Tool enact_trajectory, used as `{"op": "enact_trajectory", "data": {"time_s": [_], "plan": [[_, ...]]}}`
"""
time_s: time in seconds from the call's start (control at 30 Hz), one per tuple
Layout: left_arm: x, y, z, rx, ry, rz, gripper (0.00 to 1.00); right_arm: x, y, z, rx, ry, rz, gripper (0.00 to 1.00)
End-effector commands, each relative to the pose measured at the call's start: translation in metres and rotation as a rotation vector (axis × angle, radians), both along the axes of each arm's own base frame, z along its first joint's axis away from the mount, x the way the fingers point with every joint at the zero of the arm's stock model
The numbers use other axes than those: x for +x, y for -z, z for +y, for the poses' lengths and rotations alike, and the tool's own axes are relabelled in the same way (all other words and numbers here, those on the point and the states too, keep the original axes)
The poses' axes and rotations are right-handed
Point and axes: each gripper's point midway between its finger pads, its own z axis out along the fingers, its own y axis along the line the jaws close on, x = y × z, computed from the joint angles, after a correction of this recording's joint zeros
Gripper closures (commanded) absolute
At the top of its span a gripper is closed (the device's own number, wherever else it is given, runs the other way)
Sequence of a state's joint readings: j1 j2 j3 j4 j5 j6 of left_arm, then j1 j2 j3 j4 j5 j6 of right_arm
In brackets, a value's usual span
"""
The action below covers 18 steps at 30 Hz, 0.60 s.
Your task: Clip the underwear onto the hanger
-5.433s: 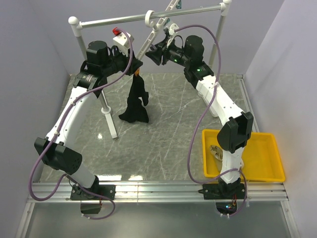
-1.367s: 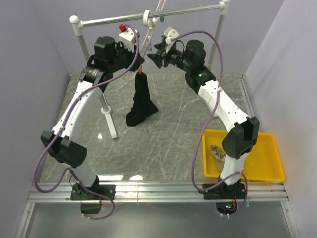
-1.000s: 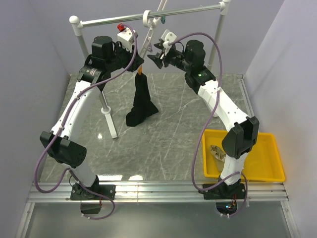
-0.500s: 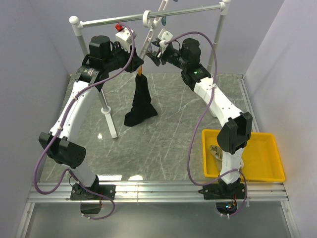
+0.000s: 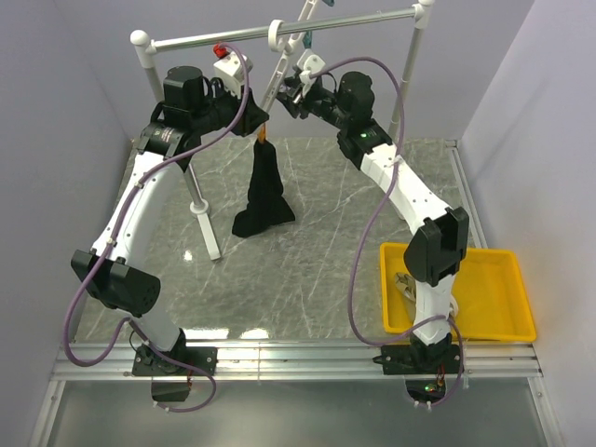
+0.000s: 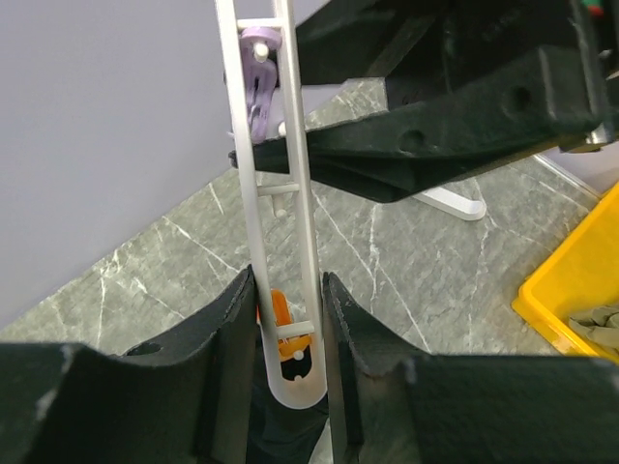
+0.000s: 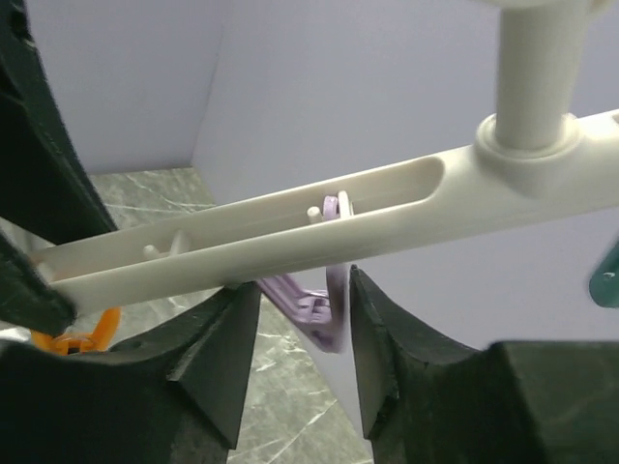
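The white hanger (image 5: 272, 79) slants down from the rail. My left gripper (image 5: 260, 116) is shut on its lower end (image 6: 287, 382), both fingers pressed on the two side bars. An orange clip (image 6: 275, 311) at that end holds the black underwear (image 5: 262, 196), which hangs as a narrow bundle down to the floor. Its top shows below the hanger (image 6: 280, 435). My right gripper (image 5: 291, 93) sits higher on the hanger (image 7: 290, 232), its jaws open astride a purple clip (image 7: 327, 314). The right finger touches the clip and a gap remains at the left finger.
The white rail frame (image 5: 345, 20) crosses the back, with a post foot (image 5: 207, 228) left of the underwear. A yellow tray (image 5: 507, 317) at the right front holds a beige cloth (image 5: 407, 286). A teal clip (image 7: 607, 275) hangs further along the hanger.
My right gripper has barely moved and its jaws have narrowed around the purple clip. The left arm shifted slightly left, still holding the hanger.
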<state>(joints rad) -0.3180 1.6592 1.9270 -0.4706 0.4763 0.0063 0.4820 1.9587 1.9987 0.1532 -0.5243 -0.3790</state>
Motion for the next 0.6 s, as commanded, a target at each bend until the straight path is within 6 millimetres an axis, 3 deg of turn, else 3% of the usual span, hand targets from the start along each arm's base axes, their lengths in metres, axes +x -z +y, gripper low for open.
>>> {"op": "enact_trajectory", "data": {"time_s": [0.0, 0.07, 0.27, 0.43, 0.57], "plan": [[-0.029, -0.03, -0.005, -0.023, 0.087, -0.064, 0.91, -0.001, -0.043, 0.0, 0.104, 0.003, -0.069, 0.57], [-0.029, -0.03, -0.003, -0.02, 0.085, -0.064, 0.92, -0.003, -0.044, -0.002, 0.106, -0.008, -0.066, 0.7], [-0.024, -0.028, 0.004, -0.014, 0.062, -0.06, 0.91, -0.014, -0.043, -0.003, 0.103, -0.042, -0.054, 0.92], [-0.019, -0.03, 0.01, -0.005, 0.033, -0.068, 0.9, -0.021, -0.045, -0.002, 0.11, -0.074, -0.008, 1.0], [-0.022, -0.033, 0.014, 0.007, 0.027, -0.093, 0.73, -0.019, -0.046, -0.003, 0.133, -0.07, 0.046, 1.0]]}}
